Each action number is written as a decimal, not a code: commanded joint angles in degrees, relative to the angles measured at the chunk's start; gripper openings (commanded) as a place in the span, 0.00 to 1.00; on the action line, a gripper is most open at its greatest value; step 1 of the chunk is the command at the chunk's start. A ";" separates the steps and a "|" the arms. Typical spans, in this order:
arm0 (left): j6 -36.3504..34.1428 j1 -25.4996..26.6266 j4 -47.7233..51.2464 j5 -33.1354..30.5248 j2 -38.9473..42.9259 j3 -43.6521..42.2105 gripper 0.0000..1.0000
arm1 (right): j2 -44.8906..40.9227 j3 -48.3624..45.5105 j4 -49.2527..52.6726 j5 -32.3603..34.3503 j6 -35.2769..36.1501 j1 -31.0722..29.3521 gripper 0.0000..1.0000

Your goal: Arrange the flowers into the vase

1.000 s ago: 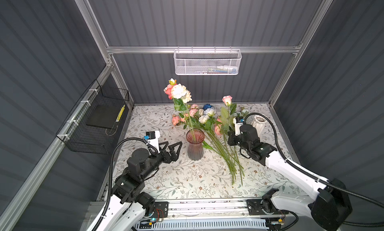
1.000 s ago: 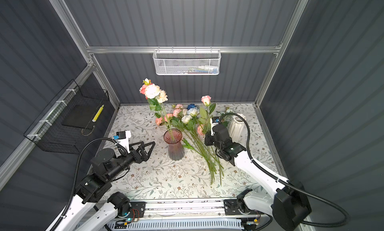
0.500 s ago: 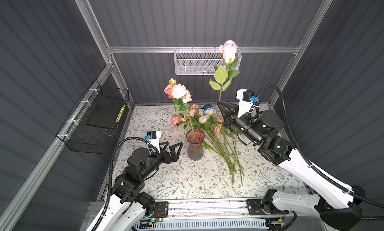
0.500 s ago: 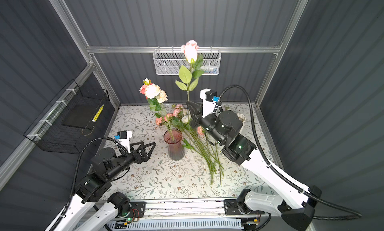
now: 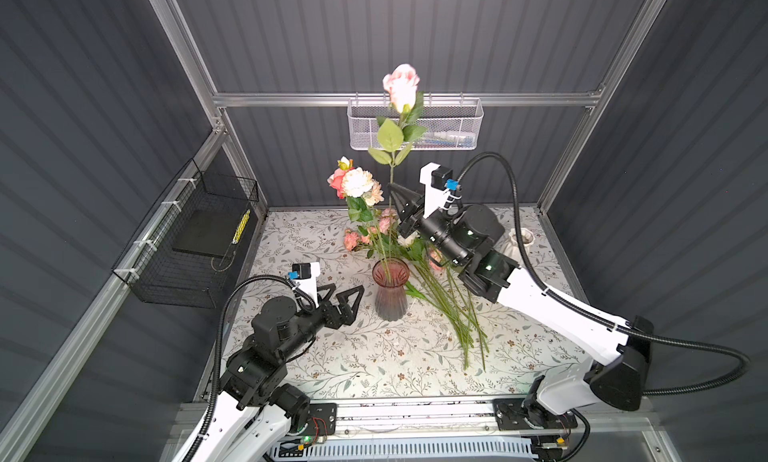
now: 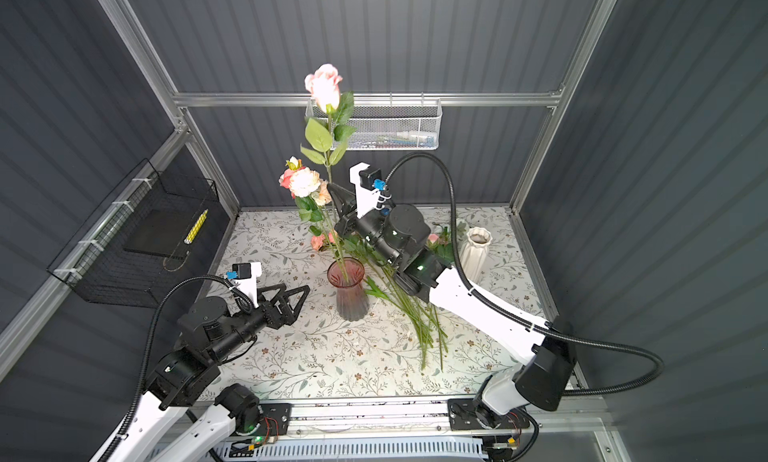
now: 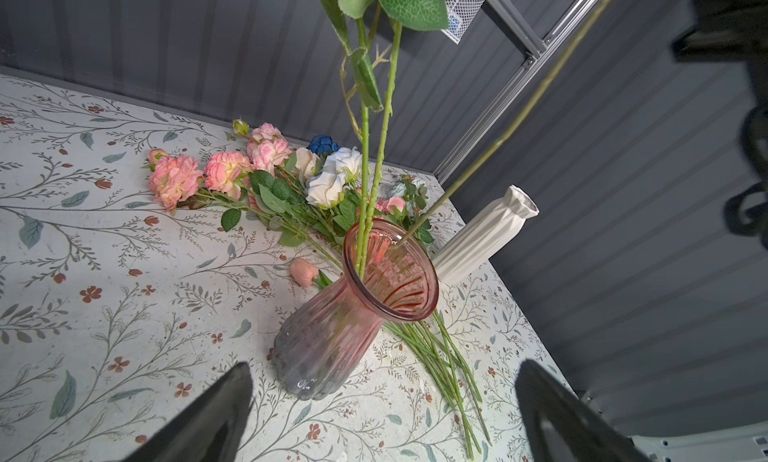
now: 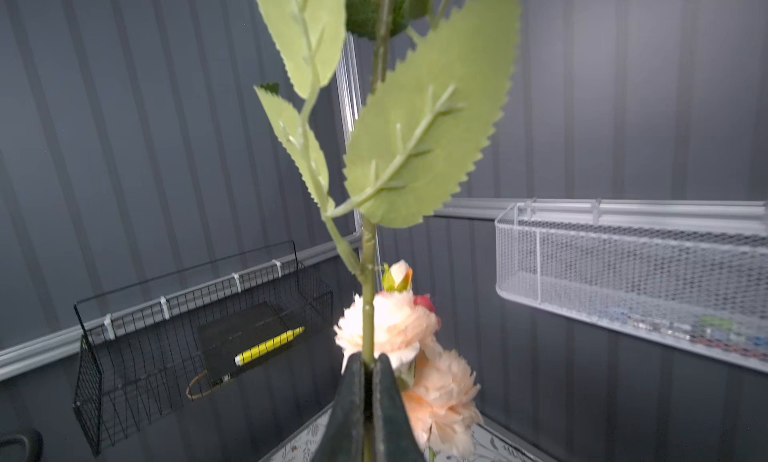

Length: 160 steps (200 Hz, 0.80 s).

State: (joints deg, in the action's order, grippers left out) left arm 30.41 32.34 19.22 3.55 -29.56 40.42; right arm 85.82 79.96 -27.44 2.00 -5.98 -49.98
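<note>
Right hand (image 8: 365,362) pinches slim rose stem (image 8: 368,293) — left hand (image 5: 345,289) wide near ribbed glass vase (image 5: 390,300).

Robotics laboratory test cell. Ribbed grey panel walls (image 5: 415,32) in an aluminium frame (image 5: 291,99) enclose a floral-printed tabletop (image 5: 374,356), with two robot arms (image 5: 552,310) mounted on a front rail (image 5: 415,410). A black wire basket (image 5: 187,248) and a white mesh basket (image 5: 453,123) hang from the frame.

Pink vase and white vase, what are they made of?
Pink vase: probably glass, glossy, tinted and translucent, with bright highlights on its ribbed wall. White vase: likely ceramic or plastic, matte and opaque, with crisp folded ridges.
</note>
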 commanded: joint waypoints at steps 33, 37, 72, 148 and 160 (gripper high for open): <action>-1.28 0.26 -0.28 0.71 0.41 1.43 1.00 | -0.07 -10.66 -4.58 1.71 -4.08 -1.68 0.02; -1.27 0.27 -0.42 0.75 0.27 1.48 1.00 | -0.20 -11.27 -4.27 1.81 -4.49 -1.70 0.04; -1.15 0.27 -0.95 1.26 -0.18 1.42 1.00 | -3.18 -14.41 0.97 0.73 -7.35 -1.74 0.33; -0.80 0.19 -1.85 1.58 0.11 1.01 1.00 | -15.50 -20.16 11.59 0.19 -10.95 -1.88 0.74; -0.64 0.17 -2.05 1.38 0.44 0.77 1.00 | -18.12 -21.75 13.89 1.21 -11.59 -1.80 0.75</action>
State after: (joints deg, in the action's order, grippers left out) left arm 30.41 32.34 19.25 4.10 -29.78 40.45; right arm 71.40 61.06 -19.14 2.55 -15.73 -51.59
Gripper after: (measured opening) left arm 0.997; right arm 0.743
